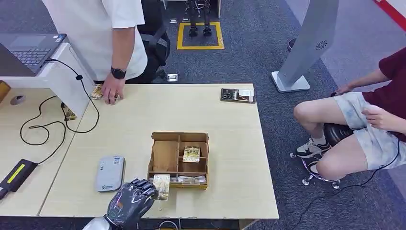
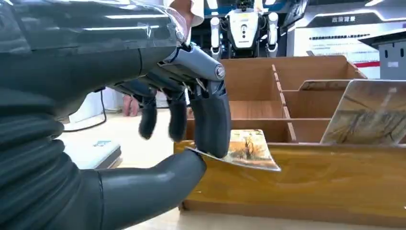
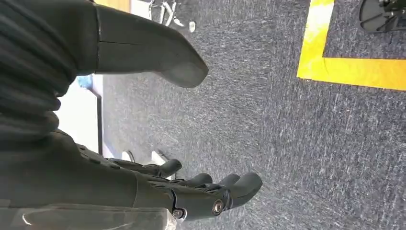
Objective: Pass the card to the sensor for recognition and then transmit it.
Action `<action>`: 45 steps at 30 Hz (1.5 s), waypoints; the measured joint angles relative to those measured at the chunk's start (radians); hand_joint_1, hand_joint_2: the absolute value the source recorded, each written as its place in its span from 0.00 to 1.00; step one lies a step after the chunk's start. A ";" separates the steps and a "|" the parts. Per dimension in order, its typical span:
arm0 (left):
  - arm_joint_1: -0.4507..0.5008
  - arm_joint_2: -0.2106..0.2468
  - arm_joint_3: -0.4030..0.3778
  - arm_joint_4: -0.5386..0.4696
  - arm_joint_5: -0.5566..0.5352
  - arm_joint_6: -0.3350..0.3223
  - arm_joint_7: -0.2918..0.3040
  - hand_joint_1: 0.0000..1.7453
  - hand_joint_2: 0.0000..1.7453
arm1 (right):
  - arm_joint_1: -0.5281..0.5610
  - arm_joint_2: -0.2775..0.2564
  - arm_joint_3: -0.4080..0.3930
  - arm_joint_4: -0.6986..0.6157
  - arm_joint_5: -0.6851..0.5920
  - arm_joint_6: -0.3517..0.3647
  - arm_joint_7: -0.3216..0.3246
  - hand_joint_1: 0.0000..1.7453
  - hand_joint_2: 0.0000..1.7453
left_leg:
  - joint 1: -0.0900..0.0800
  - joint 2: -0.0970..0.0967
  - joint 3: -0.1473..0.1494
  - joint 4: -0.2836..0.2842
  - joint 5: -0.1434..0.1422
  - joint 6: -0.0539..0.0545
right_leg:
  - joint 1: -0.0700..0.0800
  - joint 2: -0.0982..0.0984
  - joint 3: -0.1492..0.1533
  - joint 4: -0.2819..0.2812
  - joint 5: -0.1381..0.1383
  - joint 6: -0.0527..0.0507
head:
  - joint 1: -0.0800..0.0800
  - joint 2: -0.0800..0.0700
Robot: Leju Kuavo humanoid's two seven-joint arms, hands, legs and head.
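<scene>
A pale wooden table point(image 1: 230, 143) stands on grey carpet, with a person standing at its far side and another seated off to one side. At the near edge the left hand point(image 1: 130, 203) pinches a card point(image 1: 162, 186) between its thumb and a finger, the other fingers hanging loosely curled beside it. The card sits just ahead of the hand, its far end lying over the front wall of the wooden divided box point(image 1: 165, 158); in the left wrist view the card point(image 2: 249, 149) is caught only by its near edge. A second card point(image 1: 191, 154) lies in a compartment further ahead. The grey sensor point(image 1: 109, 173) lies flat on the table just to the left of the hand, close by. The right hand point(image 3: 191, 191) hangs over the carpet holding nothing, fingers loosely apart.

The risk, as I judge it, is the shallow pinch: the hold is near one edge, so a quick swing toward the sensor could twist the card or let it slip. Its far end could also snag on the box wall if it is dragged sideways rather than lifted first.
</scene>
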 joint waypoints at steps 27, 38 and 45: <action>0.043 -0.040 -0.017 0.000 -0.023 0.260 0.027 0.94 1.00 | 0.003 0.000 -0.010 0.000 -0.022 -0.003 -0.017 0.00 1.00 | 0.000 0.000 0.000 0.000 0.000 0.000 | 0.000 0.000 0.000 0.000 0.000 0.000 | 0.000 0.000; 0.078 -0.094 -0.016 -0.015 0.022 0.321 -0.059 0.88 1.00 | 0.010 0.000 -0.029 0.000 -0.024 -0.006 -0.027 0.00 1.00 | 0.000 0.000 0.000 0.000 0.000 0.000 | 0.000 0.000 0.000 0.000 0.000 0.000 | 0.000 0.000; 0.080 -0.098 -0.016 -0.015 0.042 0.321 -0.090 0.19 1.00 | 0.012 0.000 -0.032 0.000 -0.024 -0.008 -0.034 0.00 1.00 | 0.000 0.000 0.000 0.000 0.000 0.000 | 0.000 0.000 0.000 0.000 0.000 0.000 | 0.000 0.000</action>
